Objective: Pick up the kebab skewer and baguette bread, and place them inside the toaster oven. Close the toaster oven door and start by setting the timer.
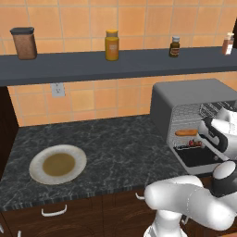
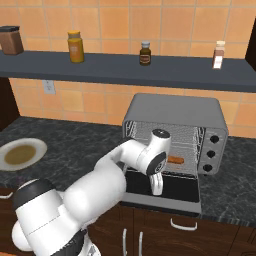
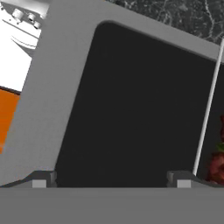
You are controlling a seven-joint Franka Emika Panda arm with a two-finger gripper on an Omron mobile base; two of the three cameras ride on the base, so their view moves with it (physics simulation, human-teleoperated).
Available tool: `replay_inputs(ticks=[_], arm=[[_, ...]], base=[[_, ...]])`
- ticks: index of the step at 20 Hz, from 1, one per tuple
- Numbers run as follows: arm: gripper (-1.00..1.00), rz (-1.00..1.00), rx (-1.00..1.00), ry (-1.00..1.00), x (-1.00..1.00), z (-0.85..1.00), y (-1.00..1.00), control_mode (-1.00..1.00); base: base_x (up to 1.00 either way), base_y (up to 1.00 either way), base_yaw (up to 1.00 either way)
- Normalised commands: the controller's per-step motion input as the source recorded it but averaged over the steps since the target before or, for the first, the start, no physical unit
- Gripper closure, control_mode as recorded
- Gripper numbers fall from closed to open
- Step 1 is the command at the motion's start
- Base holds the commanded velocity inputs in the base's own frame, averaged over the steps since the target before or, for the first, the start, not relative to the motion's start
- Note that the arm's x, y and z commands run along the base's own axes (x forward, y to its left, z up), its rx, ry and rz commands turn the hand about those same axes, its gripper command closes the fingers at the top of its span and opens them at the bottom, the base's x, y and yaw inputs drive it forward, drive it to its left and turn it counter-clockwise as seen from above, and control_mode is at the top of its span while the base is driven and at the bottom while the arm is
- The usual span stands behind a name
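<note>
Gripper: I am holding the gripper (image 2: 156, 191) over the lowered toaster oven door (image 2: 172, 190), pointing down, with its fingers (image 3: 40, 178) spread wide apart and nothing between them.

Hand view: I am looking almost straight down at the door's dark glass pane inside its grey frame; the two fingertips are sitting at the bottom, one on each side of the pane.

Door: it is lying open and flat, hinged along the bottom of the oven mouth, so I judge the arm is hanging here because the door is the next thing to handle.

Baguette bread (image 1: 186, 133): it is resting on a wire rack inside the toaster oven (image 2: 175, 112), lying across the opening.

Kebab skewer (image 1: 195, 144): it is lying lower in the oven, just under the bread, its red chunks also showing at the right edge of the hand view.

Controls: three dark knobs (image 2: 215, 153) are stacked on the oven's right panel; the timer will be among them, though I cannot tell which.

Plate (image 1: 58, 164): it is sitting far to the left on the dark counter (image 1: 120, 148), carrying no food.

Progress: I am reading both foods as loaded, with closing the door and setting the timer not yet done.

Shelf (image 2: 125, 67): jars and bottles are standing above, well clear of the work.
</note>
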Motion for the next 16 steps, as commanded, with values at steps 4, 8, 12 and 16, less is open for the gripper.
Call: replay_inputs(ticks=[4,8,12,16], arm=[[-1.0,0.0,0.0,-0.02,0.37,0.0,-0.02,-1.0],[-1.0,0.0,0.0,-0.03,0.36,0.0,-0.01,-1.0],[-1.0,0.0,0.0,-0.02,0.32,0.0,0.0,-1.0],[-1.0,0.0,0.0,-0.01,0.33,0.0,0.0,-1.0]], base=[[0.0,0.0,0.0],[0.0,0.0,0.0],[0.0,0.0,0.0],[0.0,0.0,0.0]])
